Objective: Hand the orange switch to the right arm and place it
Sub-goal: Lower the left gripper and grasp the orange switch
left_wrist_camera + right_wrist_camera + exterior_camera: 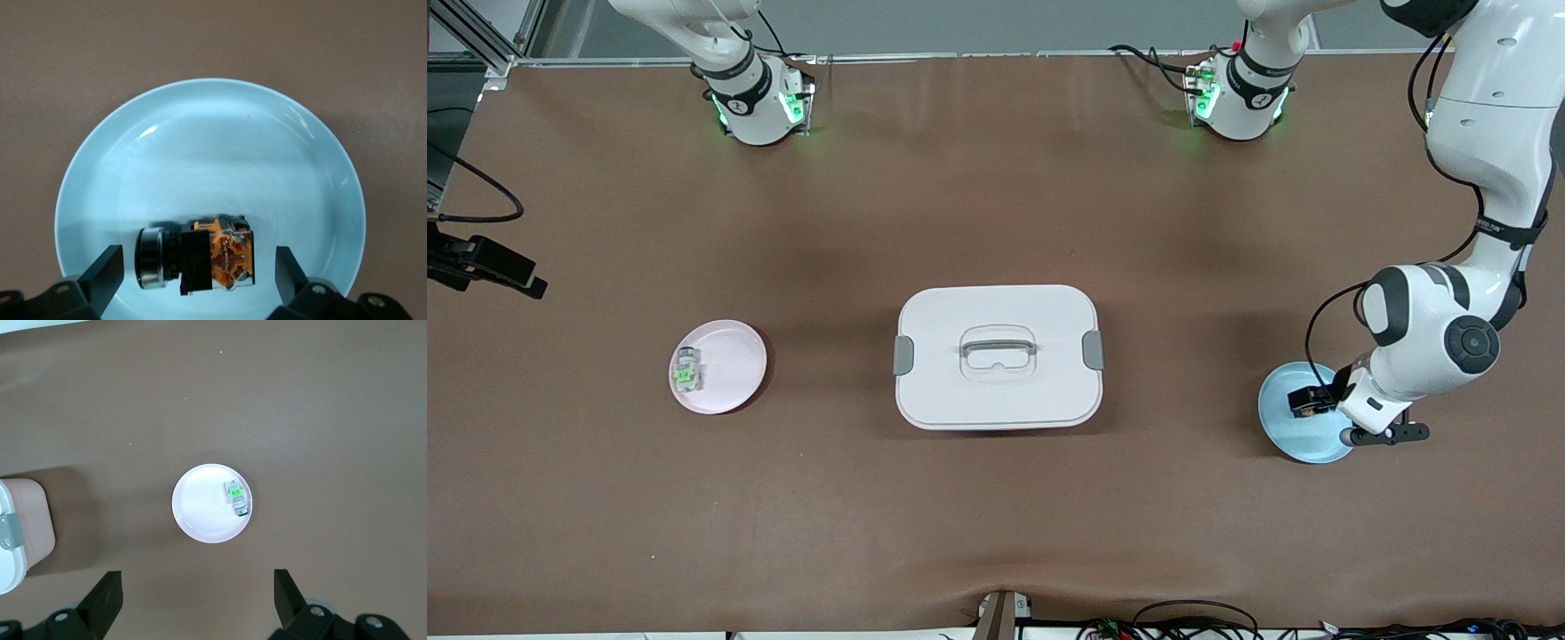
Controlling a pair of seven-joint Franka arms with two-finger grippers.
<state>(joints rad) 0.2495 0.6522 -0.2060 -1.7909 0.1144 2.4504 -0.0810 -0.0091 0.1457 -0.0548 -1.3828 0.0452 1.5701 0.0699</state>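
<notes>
Left claw (193, 270) low over the blue plate (1285, 418) at the left arm's end of the counter (996, 533), fingers (103, 270) spread apart, one each side of the orange switch (200, 257) and touching neither. Switch lying on its side on the plate, around six o'clock from the plate's middle in the left wrist view, silver cap end pointing toward nine o'clock, orange end toward three. Probably the grasp step, nothing lifted yet. To do it well: come straight down, keep the switch centred between the fingers, close on the black body rather than the round cap, which could roll or squirt out. Worth stopping short of the plate so the tips do not scrape or tip it. Lift cleanly before carrying toward the middle for the handover.

Right claw (193, 600) high over the counter with the pink plate (734, 356) below, fingers apart, holding nothing, waiting.

Containers: blue plate carrying only the orange switch. Pink plate carrying a clear-white part with a green centre (686, 372), near its rim at about nine o'clock in the front view. White lidded box (996, 302) between the two plates, lid on, grey clips at both ends, contents hidden
</notes>
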